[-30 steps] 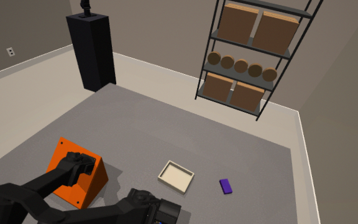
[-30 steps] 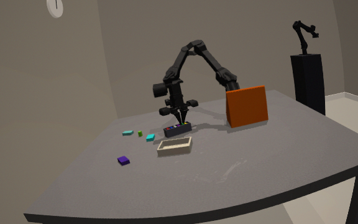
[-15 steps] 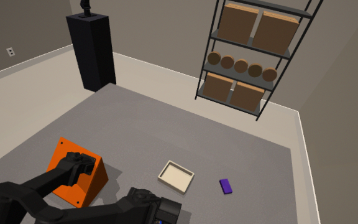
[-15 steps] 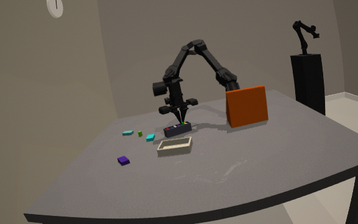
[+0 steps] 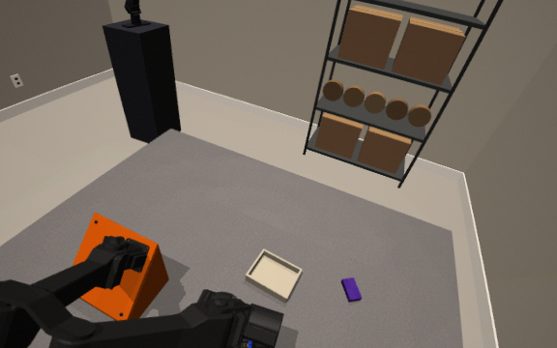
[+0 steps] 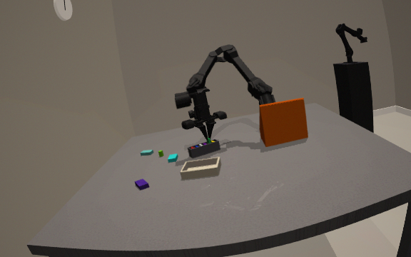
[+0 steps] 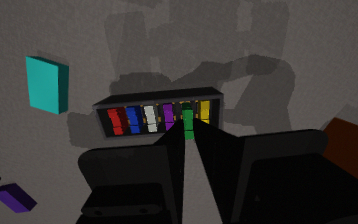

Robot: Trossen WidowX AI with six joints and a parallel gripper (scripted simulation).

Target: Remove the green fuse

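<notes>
Grey worktop (image 6: 298, 185), left half: fuse block (image 6: 203, 148), tray (image 6: 200, 168) just in front. Gripper (image 7: 189, 131) nearly closed, pinching green fuse (image 7: 187, 119), fuse raised out of its slot between purple and yellow.
</notes>
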